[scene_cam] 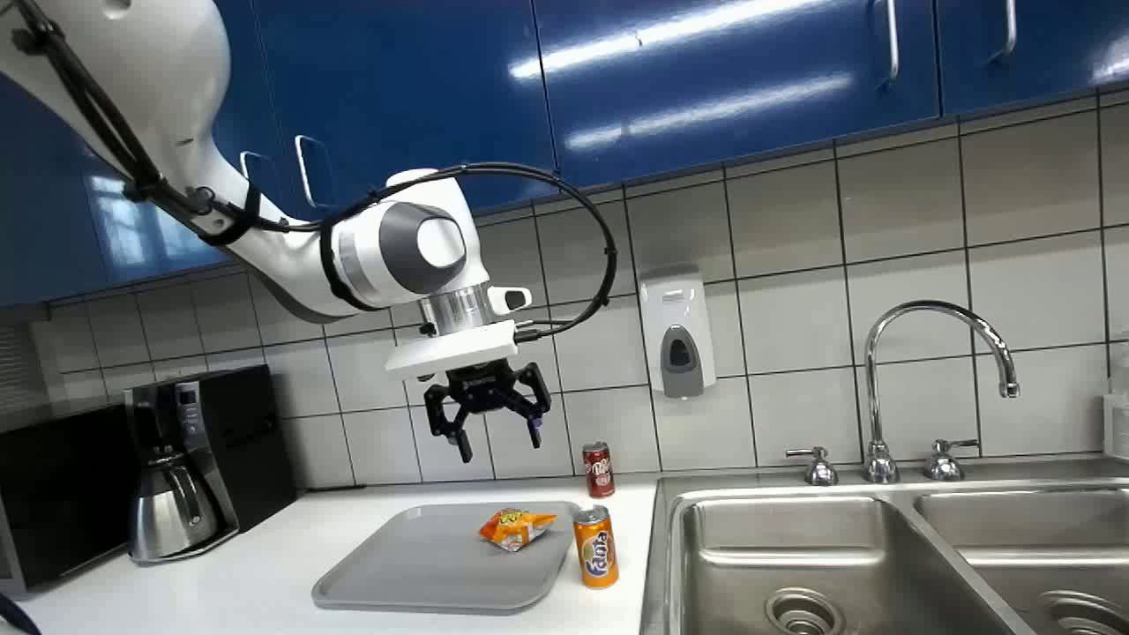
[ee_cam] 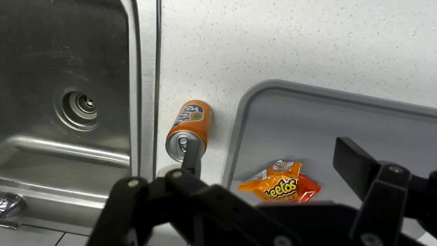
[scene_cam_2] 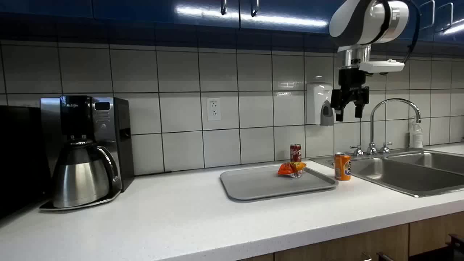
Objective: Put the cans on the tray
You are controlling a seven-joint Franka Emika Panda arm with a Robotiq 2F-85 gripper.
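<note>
Robotiq gripper (scene_cam: 500, 447) is hovering, fingers (ee_cam: 356, 167) spread; Fanta can (scene_cam: 596, 549) and Dr Pepper can (scene_cam: 599, 470) are standing upright near the grey tray (scene_cam: 423, 564).

The wrist view crops the tray (ee_cam: 293, 123), and one of the fingers (ee_cam: 192, 162) partly hides the orange can (ee_cam: 193, 120).

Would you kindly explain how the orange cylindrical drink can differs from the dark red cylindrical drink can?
The orange cylindrical can reads Fanta, whereas the dark red cylindrical can has other, pale print. The orange can stands beside the grey rectangular tray; the red can stands nearer the tiled wall. Both are upright on the white counter, off the tray.
</note>
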